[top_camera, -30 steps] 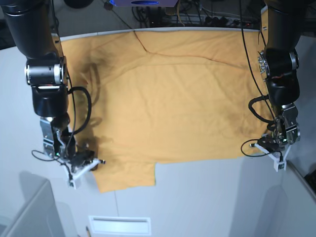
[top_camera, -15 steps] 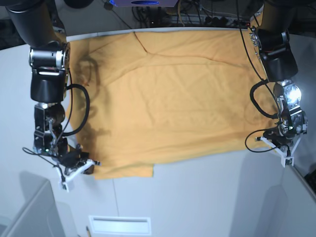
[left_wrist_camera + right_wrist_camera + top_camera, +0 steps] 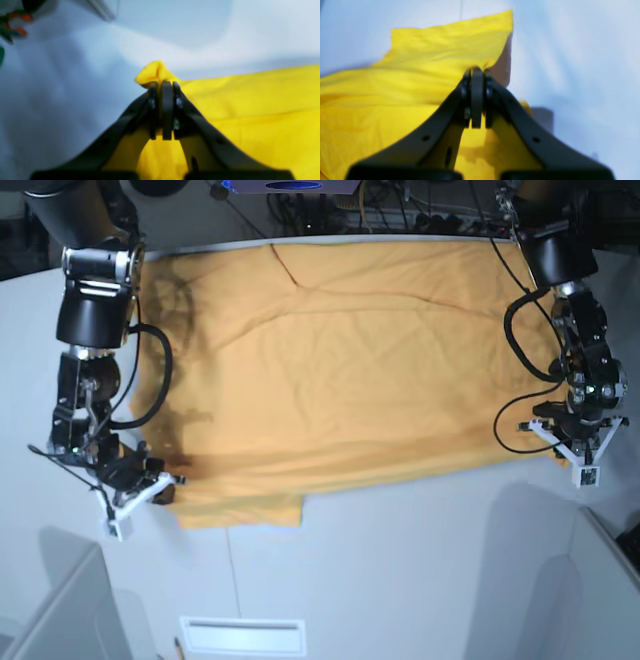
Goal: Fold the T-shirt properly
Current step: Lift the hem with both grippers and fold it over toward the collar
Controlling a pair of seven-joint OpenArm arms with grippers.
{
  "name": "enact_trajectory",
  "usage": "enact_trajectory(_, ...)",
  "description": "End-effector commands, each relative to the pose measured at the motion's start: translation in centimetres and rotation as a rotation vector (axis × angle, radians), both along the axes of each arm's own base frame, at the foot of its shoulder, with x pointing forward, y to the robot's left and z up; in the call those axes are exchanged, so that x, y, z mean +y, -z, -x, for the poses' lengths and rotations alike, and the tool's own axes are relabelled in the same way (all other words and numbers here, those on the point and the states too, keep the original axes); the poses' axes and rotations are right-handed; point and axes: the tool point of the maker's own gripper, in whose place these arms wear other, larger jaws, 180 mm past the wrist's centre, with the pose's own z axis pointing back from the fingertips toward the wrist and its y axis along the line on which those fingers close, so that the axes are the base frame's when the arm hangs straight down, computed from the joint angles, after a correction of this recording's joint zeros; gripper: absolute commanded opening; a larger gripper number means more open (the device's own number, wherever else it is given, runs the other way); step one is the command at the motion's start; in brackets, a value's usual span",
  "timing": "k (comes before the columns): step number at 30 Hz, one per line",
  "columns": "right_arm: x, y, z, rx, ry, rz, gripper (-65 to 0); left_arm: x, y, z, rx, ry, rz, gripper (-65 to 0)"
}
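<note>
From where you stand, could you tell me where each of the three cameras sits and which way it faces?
Base: mounted overhead, looking down on the T-shirt spread across the table; both arms show.
Left wrist: behind the left gripper, looking along its closed fingers at a pinched bunch of cloth.
Right wrist: behind the right gripper, facing the shirt's edge it clamps.
Shared: the shirt appears in all three views; base also shows both grippers.

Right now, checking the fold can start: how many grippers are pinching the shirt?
2. The left gripper is shut on a bunched corner of the T-shirt; the right gripper is shut on its edge by the sleeve.
</note>
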Motion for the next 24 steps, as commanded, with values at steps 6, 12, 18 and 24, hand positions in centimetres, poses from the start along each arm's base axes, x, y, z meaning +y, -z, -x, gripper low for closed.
enact_trajectory(6,-0.6,-2.6,-0.4,-0.078,0.004,0.006,-65.0,-0.1,-1.8,0.1,-0.084,-0.001,0.050,-65.0)
enact_trajectory(12,-1.4,-2.2,3.2,-0.083,0.034,0.015,-65.0,-0.1,-1.0,2.5,-0.056,0.005,0.036,-65.0)
enact_trajectory(18,-2.0,-3.2,4.4,-0.081,0.061,0.012,-65.0,-0.5,-3.3,2.3,-0.102,0.023,0.004,-65.0)
enact_trajectory(24,-1.6,-3.5,6.3,-0.072,0.037,0.035,-65.0,-1.1,-3.7,3.7,-0.064,0.038,-0.018,-65.0)
